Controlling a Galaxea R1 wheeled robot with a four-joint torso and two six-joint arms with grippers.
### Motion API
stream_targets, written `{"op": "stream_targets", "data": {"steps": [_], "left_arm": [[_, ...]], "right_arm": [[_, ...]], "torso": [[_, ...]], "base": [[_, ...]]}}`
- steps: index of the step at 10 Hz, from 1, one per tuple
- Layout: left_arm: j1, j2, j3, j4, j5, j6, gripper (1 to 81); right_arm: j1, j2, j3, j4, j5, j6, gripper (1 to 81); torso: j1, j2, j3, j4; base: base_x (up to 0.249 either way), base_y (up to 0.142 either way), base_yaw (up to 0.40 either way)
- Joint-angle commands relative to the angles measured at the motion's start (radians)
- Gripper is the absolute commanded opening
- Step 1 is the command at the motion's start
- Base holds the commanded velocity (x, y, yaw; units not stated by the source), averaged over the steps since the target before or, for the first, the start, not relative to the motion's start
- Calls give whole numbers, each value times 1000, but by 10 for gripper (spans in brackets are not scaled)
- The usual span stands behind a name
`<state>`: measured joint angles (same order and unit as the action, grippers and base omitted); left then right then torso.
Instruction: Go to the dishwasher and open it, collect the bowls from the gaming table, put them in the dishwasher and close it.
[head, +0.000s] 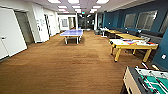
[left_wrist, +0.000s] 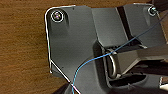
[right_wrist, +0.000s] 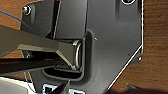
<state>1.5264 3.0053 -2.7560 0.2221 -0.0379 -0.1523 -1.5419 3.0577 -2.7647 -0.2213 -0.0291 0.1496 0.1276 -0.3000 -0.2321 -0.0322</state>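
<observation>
I am in a long hall with a brown floor (head: 62, 67). The gaming table (head: 132, 43), white-topped on yellow legs with colourful games and cards on it, stands at the right by the blue wall. The bowls cannot be made out on it from here. The dishwasher is out of view. Both wrist views look past the robot's dark plates down at the brown floor (left_wrist: 22, 50) (right_wrist: 155, 37); how the grippers stand cannot be told.
A table-football table (head: 147, 81) with a green field sits close at the lower right. A blue table-tennis table (head: 72, 33) stands mid-hall. More yellow tables (head: 120, 33) line the right wall. White doors (head: 10, 32) run along the left.
</observation>
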Motion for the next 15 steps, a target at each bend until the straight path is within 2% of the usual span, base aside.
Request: {"op": "stream_targets", "data": {"steps": [1, 15], "left_arm": [[-67, -6, -2, 5, 41, 8, 811], [-67, -2, -2, 8, 41, 8, 811]], "right_arm": [[67, 0, 2, -1, -44, -2, 811], [65, 2, 2, -3, -44, -2, 811]], "torso": [[0, 0, 0, 0], [-2, -1, 0, 0]], "base": [[199, 0, 0], [217, 0, 0]]}}
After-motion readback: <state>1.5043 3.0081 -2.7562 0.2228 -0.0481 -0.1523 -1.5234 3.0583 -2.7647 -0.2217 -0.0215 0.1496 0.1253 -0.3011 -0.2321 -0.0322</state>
